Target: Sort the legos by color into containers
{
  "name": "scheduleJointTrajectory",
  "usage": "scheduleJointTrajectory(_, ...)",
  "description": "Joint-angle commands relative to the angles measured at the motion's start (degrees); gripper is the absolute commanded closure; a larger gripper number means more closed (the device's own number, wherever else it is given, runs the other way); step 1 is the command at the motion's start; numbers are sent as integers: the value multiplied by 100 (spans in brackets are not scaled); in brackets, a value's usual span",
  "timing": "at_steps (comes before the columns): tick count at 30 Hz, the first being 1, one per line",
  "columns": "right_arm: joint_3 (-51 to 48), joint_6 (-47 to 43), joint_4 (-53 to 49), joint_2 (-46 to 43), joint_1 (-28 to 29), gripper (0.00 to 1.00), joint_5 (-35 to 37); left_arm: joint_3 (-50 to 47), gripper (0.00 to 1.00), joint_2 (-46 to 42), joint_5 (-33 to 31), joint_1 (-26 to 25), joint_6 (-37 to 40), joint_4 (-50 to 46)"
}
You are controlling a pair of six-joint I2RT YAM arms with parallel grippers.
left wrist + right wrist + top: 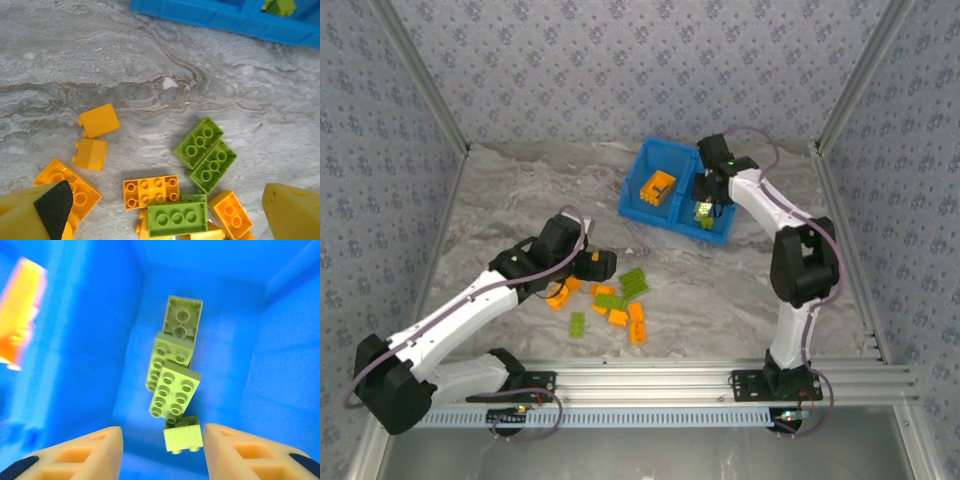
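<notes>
Left gripper (161, 207) open above loose legos (205, 152); green brick (177, 218) directly beneath, between fingers. Drop straight, pinch it alone across narrow sides, close against orange neighbours (151, 191). Right gripper (162, 452) open over greens (172, 385) in bin (75, 365).

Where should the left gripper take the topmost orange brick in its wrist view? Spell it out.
From above with the left gripper, pads across the flat flanks of the orange brick, probably: it lies tipped, studs sideways, with gaps all round.
</notes>
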Motion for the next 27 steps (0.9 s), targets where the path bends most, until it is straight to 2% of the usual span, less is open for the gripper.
scheduleJointTrajectory(1, -265, -144, 76, -1129, 149, 49, -207, 349, 1, 224, -383, 113, -41, -384)
scheduleJointTrajectory(8, -1421, -566, 604, -2777, 883, 33, -231, 654, 8, 1234, -141, 699, 196, -604)
scheduleJointTrajectory(11, -1720, -428, 553, -3179, 1049, 28, -174, 780, 10, 1737, -8, 819, 102, -394)
scheduleJointTrajectory(16, -2309, -337, 764, -3568, 1154, 11, 149, 1180, 16, 2768, -66, 910, 10, -173)
scheduleJointTrajectory(20, -2330, -397, 606, -3530, 1171, 8, 236, 1508, 20, 3468, 29, 920, -192, -114)
scheduleJointTrajectory(27, -2330, -471, 561, -3568, 1169, 7, 269, 1507, 30, 3992, -20, 920, -505, -87)
